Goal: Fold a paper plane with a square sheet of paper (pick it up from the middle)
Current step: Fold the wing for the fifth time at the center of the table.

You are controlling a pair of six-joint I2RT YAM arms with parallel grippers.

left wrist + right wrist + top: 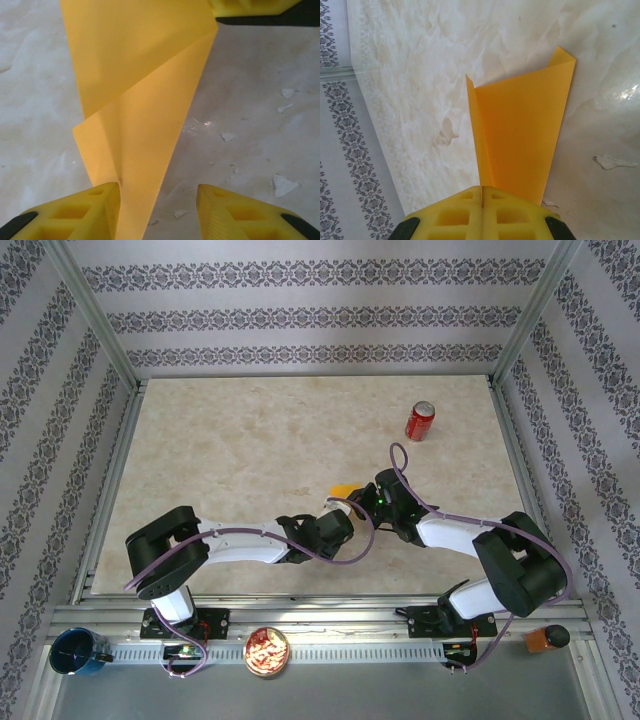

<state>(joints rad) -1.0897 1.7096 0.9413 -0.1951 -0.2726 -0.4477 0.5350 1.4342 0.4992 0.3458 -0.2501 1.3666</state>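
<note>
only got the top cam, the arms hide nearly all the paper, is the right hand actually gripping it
Observer: yes, in the right wrist view the right hand is shut on the near end of the sheet of paper.
Operator: and the left one
Observer: the left hand is open. The paper passes between its fingers, close along the inside of one, with a clear gap to the other.
Operator: is the sheet flat
Observer: no, it is folded. The left wrist view shows a slanting crease with one layer lying over another.
</note>
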